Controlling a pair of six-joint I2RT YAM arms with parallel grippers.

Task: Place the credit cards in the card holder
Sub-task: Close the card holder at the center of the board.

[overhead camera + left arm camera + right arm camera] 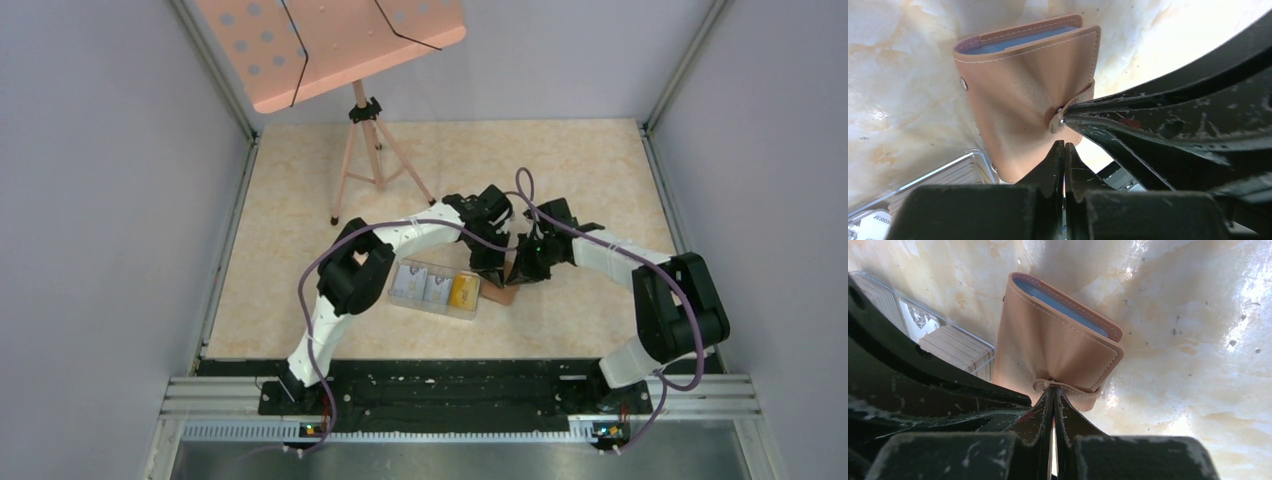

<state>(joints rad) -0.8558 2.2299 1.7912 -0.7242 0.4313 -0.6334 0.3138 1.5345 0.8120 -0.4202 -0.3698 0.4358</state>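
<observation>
The tan leather card holder (1028, 95) lies folded on the marbled table (300, 200), just beside the right end of a clear plastic tray (974, 156). The credit cards (437, 288) stand packed in that tray: two pale stacks to the left and a yellow-orange stack at the end nearest the holder.

Both grippers crowd over the holder from above, and in the overhead view they hide all but a brown corner of it. The left gripper (1064, 146) has its jaws pressed together on nothing, its tips at the holder's near edge. The right gripper (1053, 390) also has its jaws squeezed tight, with its tips meeting the snap strap (1057, 121) at the stud. I cannot tell whether any strap leather is nipped between them.

At the table's far edge a pink perforated music stand (330, 45) on a tripod stands well apart from the work.

The wrist cameras show what the overhead view cannot: white stitching along the holder's flaps, a blue layer inside its open mouth, and a second stud on the flap's face. The left wrist view shows the right gripper coming in from the side to the strap. The right wrist view shows the left gripper's dark body across the tray, parts of the card stacks visible behind it
</observation>
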